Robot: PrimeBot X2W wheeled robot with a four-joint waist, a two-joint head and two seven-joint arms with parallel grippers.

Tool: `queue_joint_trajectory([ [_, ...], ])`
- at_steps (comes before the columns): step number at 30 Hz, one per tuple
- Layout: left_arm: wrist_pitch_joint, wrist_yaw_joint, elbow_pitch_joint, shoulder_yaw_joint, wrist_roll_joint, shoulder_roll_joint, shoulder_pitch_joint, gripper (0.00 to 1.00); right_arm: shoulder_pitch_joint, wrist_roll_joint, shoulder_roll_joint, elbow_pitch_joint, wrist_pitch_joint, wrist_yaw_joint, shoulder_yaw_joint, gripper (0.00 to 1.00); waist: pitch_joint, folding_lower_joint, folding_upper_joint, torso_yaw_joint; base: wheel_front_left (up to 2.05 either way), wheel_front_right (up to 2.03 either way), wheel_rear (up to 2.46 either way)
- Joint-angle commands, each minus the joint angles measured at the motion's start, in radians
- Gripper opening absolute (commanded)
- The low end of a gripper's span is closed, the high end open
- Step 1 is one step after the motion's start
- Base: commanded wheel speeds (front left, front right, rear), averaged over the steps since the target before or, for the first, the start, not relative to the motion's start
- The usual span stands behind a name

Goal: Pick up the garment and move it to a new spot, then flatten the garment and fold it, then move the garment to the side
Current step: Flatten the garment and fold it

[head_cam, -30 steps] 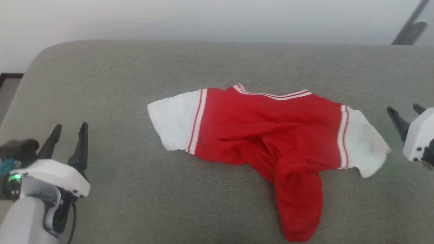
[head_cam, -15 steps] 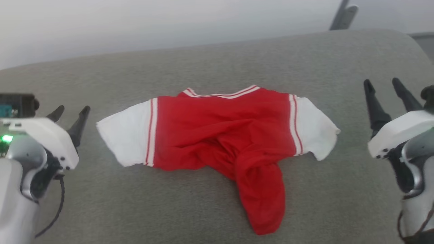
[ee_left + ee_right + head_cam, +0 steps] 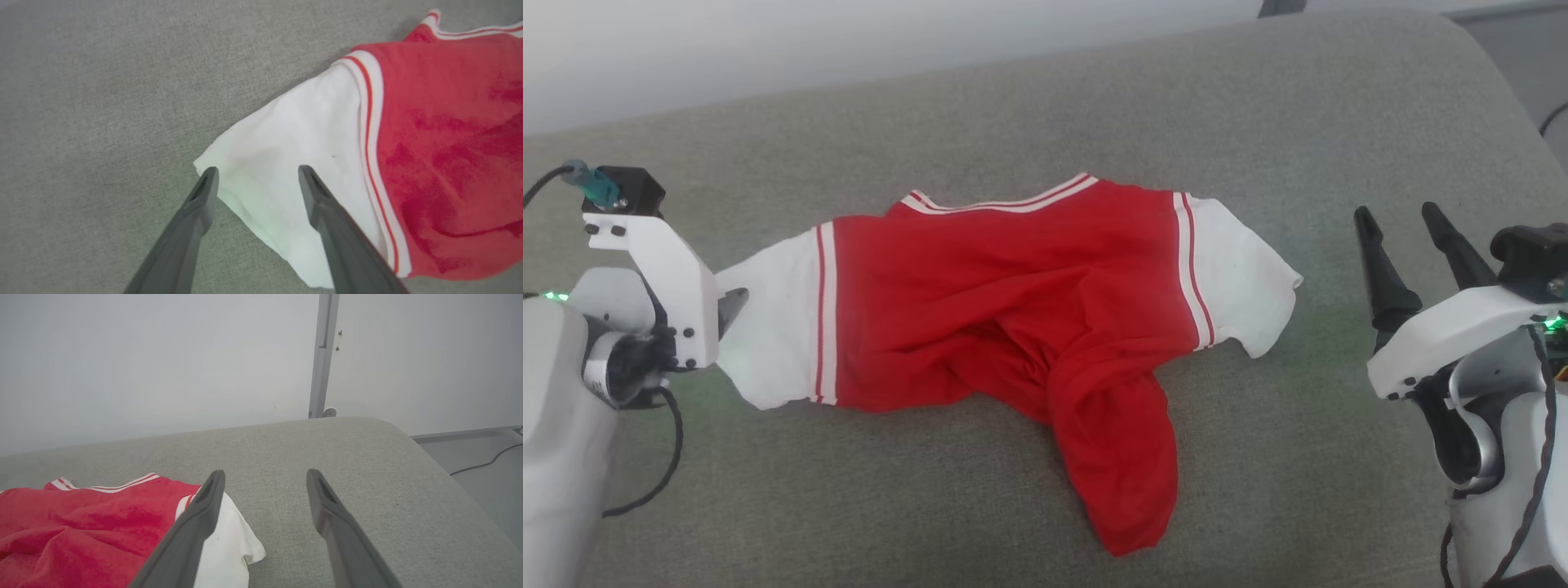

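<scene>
Your left gripper [image 3: 257, 169] has its fingers spread wide, tips straddling the white left corner of the red jersey [image 3: 1013, 294] — whether they touch the cloth can't be told. Your right gripper [image 3: 1396, 212] is spread too, holding nothing, just off the jersey's white right end, near the right edge of the grey cushion [image 3: 849, 506]. The jersey lies rumpled mid-cushion, striped collar toward the far edge, a red fold trailing toward the near edge.

Our wrist housings [image 3: 678, 278] are white with dark screws, and our jaws are long, dark, tapered. Black cables [image 3: 680, 445] loop below.
</scene>
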State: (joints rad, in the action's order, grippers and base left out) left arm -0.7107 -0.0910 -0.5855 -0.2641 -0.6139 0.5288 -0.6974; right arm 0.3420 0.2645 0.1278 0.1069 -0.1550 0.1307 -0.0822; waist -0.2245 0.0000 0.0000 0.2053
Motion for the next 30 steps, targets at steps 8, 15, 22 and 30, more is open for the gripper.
queue_joint_trajectory([
  [8, -0.059, 0.025, -0.115, -0.018, 0.023, 0.014, -0.095, 1.0, 0.014, 0.021, 0.005, -0.01, -0.03, 0.0, 0.013, 1.0, -0.073, 0.0, 0.0, 0.026, 0.0, 0.0, 0.0],
  [15, -0.078, 0.039, -0.228, -0.043, 0.041, 0.004, -0.131, 1.0, 0.028, 0.034, 0.02, -0.019, -0.063, 0.0, 0.028, 1.0, -0.121, 0.0, 0.0, 0.025, 0.0, 0.0, 0.0],
  [22, -0.149, 0.05, -0.341, -0.073, 0.039, -0.027, -0.123, 0.0, 0.049, 0.052, 0.036, -0.017, -0.112, 0.0, 0.052, 1.0, -0.137, 0.0, 0.0, 0.011, 0.0, 0.0, 0.0],
  [30, -0.125, 0.026, -0.358, -0.08, 0.023, -0.054, -0.174, 0.0, 0.107, 0.107, 0.07, 0.022, -0.252, 0.0, 0.093, 1.0, -0.161, 0.0, 0.0, -0.018, 0.0, 0.0, 0.0],
])
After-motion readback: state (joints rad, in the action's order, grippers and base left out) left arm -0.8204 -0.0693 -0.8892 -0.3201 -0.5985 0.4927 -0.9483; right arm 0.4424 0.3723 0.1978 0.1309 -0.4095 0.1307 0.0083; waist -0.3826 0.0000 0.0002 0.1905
